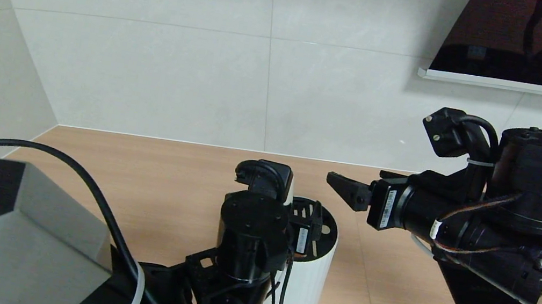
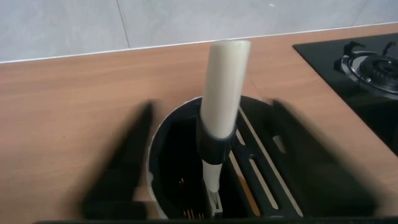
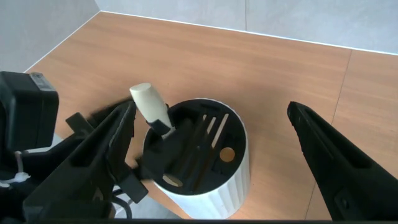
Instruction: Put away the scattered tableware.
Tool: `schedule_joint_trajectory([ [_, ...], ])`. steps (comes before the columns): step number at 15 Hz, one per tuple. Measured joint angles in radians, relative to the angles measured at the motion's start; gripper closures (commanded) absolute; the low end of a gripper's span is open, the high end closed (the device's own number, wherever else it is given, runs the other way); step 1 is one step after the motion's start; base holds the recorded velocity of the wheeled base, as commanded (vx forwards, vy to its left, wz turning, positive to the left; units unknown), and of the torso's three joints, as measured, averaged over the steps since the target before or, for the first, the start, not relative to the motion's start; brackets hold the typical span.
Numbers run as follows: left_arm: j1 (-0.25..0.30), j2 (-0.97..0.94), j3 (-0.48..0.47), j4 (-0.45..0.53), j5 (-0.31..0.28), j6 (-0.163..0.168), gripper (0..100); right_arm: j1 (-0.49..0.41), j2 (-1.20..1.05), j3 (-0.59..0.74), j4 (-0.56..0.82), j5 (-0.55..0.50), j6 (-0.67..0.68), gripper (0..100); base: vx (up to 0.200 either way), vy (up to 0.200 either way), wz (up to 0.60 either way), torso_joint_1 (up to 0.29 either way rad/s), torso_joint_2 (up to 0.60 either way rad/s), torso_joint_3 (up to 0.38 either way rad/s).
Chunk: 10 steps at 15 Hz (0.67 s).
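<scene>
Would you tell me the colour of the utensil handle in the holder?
Cream handle with a black collar; clearest in the left wrist view.

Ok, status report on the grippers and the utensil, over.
Left gripper open, straddling the cream-handled utensil. Utensil standing in white cylindrical holder. Right gripper open, beside the holder. Nothing in the way.

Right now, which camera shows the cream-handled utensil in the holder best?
The left wrist view: the cream-handled utensil stands mid-picture in the white holder, handle and dark collar plain. The right wrist view shows it smaller, seen from above. In the head view the left arm hides most of it.
</scene>
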Motion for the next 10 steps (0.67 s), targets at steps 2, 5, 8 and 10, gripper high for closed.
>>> schedule_joint_trajectory([
  [2,0.000,0.000,0.000,0.000,0.000,0.000,0,0.000,0.000,0.000,0.000,0.000,0.000,0,0.000,0.000,0.00,0.000,0.00,0.000],
  [5,0.001,-0.011,0.000,0.001,0.000,0.000,0,0.000,0.000,0.000,0.000,-0.001,0.000,0,0.000,0.000,0.00,0.000,0.00,0.000],
  [8,0.003,-0.106,0.019,0.061,-0.007,0.000,0,-0.003,-0.019,0.013,0.000,-0.009,0.000,0,0.000,0.000,0.00,0.000,0.00,0.000],
  [10,0.009,-0.245,0.035,0.144,-0.028,0.000,0,-0.025,-0.059,0.030,0.000,-0.020,-0.001,0,0.000,0.000,0.00,0.000,0.00,0.000],
])
